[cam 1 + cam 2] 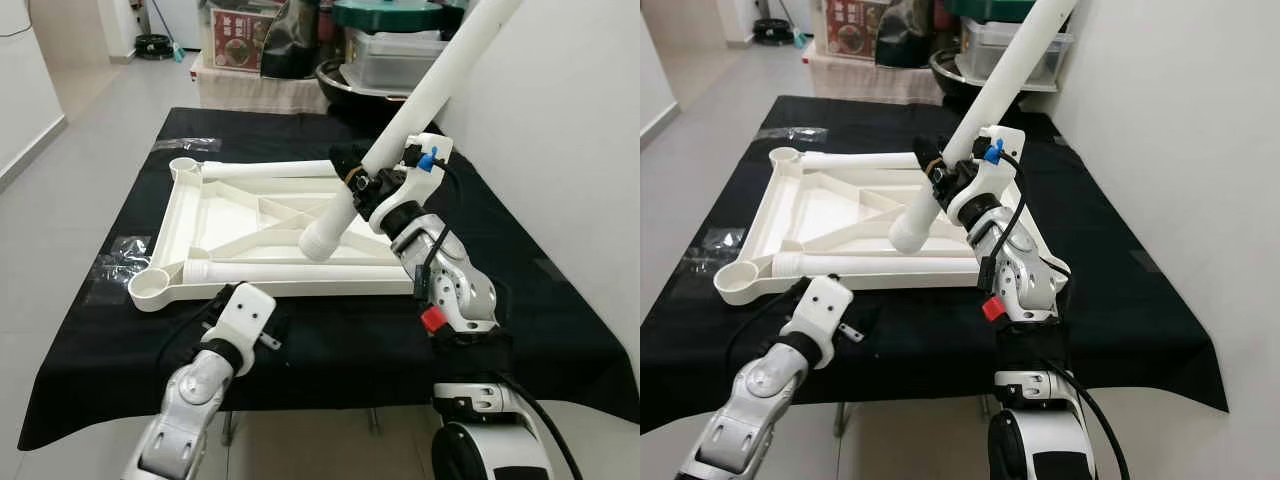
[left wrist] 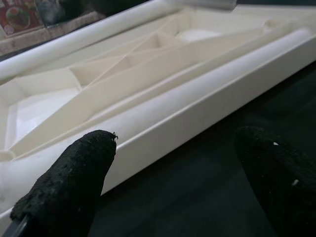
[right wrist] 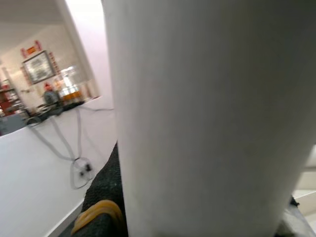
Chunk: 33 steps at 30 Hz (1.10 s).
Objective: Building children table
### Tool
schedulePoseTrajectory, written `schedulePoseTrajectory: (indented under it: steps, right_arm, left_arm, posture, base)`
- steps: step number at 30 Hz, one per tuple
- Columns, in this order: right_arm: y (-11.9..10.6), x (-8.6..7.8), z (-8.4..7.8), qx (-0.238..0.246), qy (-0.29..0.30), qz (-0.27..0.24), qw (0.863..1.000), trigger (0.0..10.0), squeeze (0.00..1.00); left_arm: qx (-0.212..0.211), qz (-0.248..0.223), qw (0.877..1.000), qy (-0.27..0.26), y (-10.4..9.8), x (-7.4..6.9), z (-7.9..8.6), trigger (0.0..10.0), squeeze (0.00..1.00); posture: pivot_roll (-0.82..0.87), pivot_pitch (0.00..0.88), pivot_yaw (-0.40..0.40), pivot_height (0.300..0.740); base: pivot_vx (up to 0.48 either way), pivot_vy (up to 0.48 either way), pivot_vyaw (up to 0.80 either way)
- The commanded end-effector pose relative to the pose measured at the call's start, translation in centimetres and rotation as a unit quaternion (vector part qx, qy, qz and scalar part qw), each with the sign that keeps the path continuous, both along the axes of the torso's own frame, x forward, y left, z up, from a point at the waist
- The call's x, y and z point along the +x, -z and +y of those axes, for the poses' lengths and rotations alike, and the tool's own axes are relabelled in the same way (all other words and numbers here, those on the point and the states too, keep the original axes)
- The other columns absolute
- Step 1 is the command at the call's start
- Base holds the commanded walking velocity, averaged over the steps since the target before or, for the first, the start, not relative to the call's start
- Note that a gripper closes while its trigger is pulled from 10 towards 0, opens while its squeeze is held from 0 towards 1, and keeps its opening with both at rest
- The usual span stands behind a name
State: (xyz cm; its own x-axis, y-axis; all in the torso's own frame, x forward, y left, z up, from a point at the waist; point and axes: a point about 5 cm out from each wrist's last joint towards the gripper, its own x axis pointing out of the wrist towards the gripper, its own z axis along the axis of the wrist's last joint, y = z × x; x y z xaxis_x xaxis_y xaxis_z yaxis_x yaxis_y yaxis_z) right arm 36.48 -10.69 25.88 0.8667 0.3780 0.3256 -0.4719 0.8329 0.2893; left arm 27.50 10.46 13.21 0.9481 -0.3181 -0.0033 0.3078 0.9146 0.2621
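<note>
A white tabletop (image 1: 300, 288) lies upside down on the black-clothed table (image 1: 330, 350), with round leg sockets (image 1: 150, 285) at its corners. One white leg (image 1: 300, 271) lies along its near rim and another leg (image 1: 270, 169) along its far rim. My right gripper (image 1: 362, 185) is shut on a third white leg (image 1: 400, 120), held tilted, its lower end (image 1: 320, 238) hanging just above the tabletop's right half. My left gripper (image 2: 173, 187) is open over the black cloth, just before the near rim, nothing between its fingers (image 2: 64, 182).
Clear plastic bags (image 1: 125, 255) lie on the cloth at the left. Boxes and containers (image 1: 390, 50) are stacked behind the table. A white wall (image 1: 560, 120) runs along the right side. Tiled floor (image 1: 70, 170) is open at the left.
</note>
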Motion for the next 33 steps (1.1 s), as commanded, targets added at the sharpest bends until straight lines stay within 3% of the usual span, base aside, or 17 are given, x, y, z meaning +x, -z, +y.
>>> schedulePoseTrajectory:
  steps: [1,10,16,33]
  right_arm:
    - [0.3,-0.1,-0.8,-0.013,0.031,-0.011,0.999,10.0,0.00]
    - [1.5,-0.7,-1.0,-0.033,0.053,-0.017,0.998,10.0,0.00]
    - [1.8,-0.8,-0.9,-0.016,0.055,-0.014,0.998,10.0,0.00]
    - [1.8,-0.7,-0.9,-0.029,0.064,-0.023,0.997,10.0,0.00]
  left_arm:
    - [-0.007,-0.006,1.000,0.003,-0.1,-0.7,-0.6,10.0,0.00]
    - [-0.019,-0.005,1.000,0.007,-0.4,-1.5,-1.6,10.0,0.00]
    - [-0.034,0.001,0.999,0.008,-0.4,-1.8,-1.9,10.0,0.00]
    - [-0.023,0.008,1.000,0.001,0.1,-1.7,-1.7,10.0,0.00]
  posture:
    - [0.05,0.000,-0.086,0.740]
    - [0.06,0.000,-0.086,0.740]
    - [0.05,0.000,-0.083,0.740]
    - [0.05,0.000,-0.083,0.740]
  base:
    - [0.000,0.000,0.00]
    - [0.000,0.000,0.62]
    - [0.000,0.000,0.27]
    - [0.033,-0.413,0.00]
